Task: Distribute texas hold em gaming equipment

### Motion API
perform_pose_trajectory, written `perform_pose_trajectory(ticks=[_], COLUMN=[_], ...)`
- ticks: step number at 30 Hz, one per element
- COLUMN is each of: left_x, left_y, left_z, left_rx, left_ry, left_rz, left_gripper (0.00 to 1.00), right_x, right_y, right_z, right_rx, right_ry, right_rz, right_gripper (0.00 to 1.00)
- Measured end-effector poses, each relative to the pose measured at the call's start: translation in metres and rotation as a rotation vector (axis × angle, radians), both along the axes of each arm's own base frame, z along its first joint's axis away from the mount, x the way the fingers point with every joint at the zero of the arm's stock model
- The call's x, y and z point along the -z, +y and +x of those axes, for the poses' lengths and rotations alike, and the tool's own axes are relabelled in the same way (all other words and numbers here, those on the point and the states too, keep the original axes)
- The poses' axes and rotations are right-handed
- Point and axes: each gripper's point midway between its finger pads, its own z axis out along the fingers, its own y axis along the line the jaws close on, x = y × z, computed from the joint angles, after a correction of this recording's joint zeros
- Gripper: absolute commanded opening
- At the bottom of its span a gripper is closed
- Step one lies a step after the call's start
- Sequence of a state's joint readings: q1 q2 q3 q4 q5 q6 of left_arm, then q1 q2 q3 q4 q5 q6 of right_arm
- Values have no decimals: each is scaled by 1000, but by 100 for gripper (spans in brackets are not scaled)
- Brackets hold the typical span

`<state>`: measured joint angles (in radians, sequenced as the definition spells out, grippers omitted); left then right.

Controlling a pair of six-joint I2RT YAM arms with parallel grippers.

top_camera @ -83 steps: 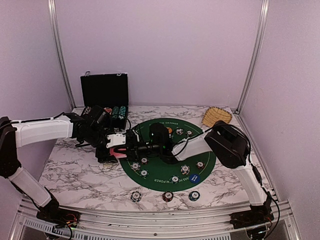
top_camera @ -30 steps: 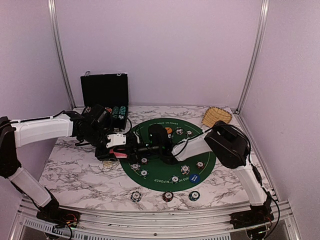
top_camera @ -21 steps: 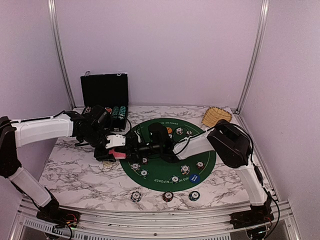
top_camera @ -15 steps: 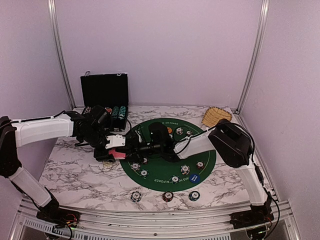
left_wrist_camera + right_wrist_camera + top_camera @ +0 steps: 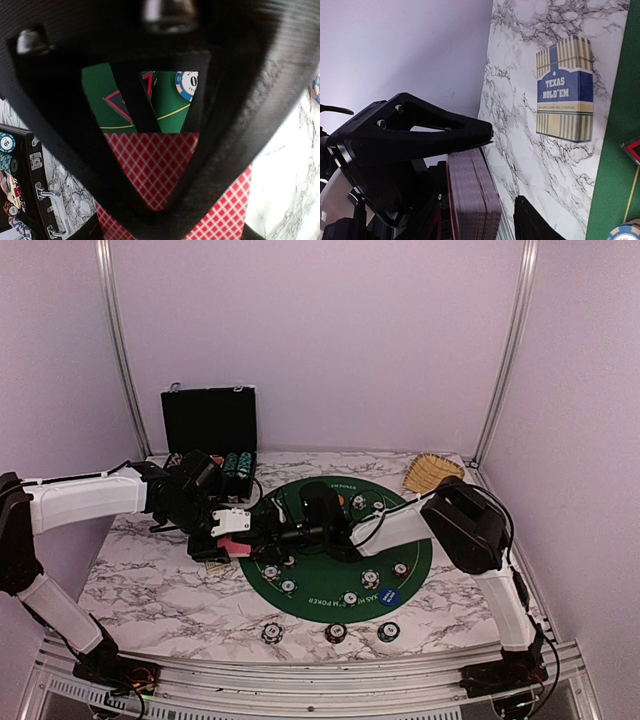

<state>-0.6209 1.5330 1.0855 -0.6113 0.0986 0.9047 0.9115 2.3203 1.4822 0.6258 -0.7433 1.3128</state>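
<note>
Marble-patterned table [image 5: 150,590] beneath two arms, with a round green mat [image 5: 318,580] at its centre. At the back left, black chip case [image 5: 208,420] standing open, chips racked in its tray. At the back right, wicker basket [image 5: 432,472], off the mat.

Reaching across the mat from the right: right gripper [image 5: 268,536], jaws parted, meeting left gripper [image 5: 232,536] at the mat's left rim. Clamped tight in the left gripper: red-backed playing cards [image 5: 150,165], with the right gripper's black finger [image 5: 240,115] screening much of the left wrist view. Just beside the deck, one right finger [image 5: 535,220], a sliver of marble between.

Flat on the marble beyond the deck, off the mat: blue-and-cream card box [image 5: 565,97]. On the mat: blue button [image 5: 388,595] near the front, orange button [image 5: 338,500] at the back, striped chips [image 5: 370,578] scattered about, and red-black triangle marker [image 5: 119,104] partly hidden behind a dark bar. Off the mat by the near edge: row of three chips [image 5: 336,632], black-white, red, teal.

Against 2.8 s ago: right elbow housing shifted slightly rightward, forearm stretched flatter; left arm, deck and chips unmoved.
</note>
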Motion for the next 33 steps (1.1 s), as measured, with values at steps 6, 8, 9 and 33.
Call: perform_pose_trajectory(ticks=[6,8,9,33], left_x=[0,0,0,1], left_y=[0,0,0,3], left_z=[0,0,0,5], left_rx=[-4,-4,-6,-37], left_ry=[2,3,3,-4], left_rz=[-1,0,-1,18], left_gripper=[24,24,24,19], right_x=[8,8,7,-1], right_y=[-3,-4,-5,-23], right_z=[-3,-3,-3,-2], right_rx=[-7,-9,-8,6], right_ry=[9,7,5,-3], right_rz=[-19,-20,-20,-37], right_gripper=[45,43,42,39])
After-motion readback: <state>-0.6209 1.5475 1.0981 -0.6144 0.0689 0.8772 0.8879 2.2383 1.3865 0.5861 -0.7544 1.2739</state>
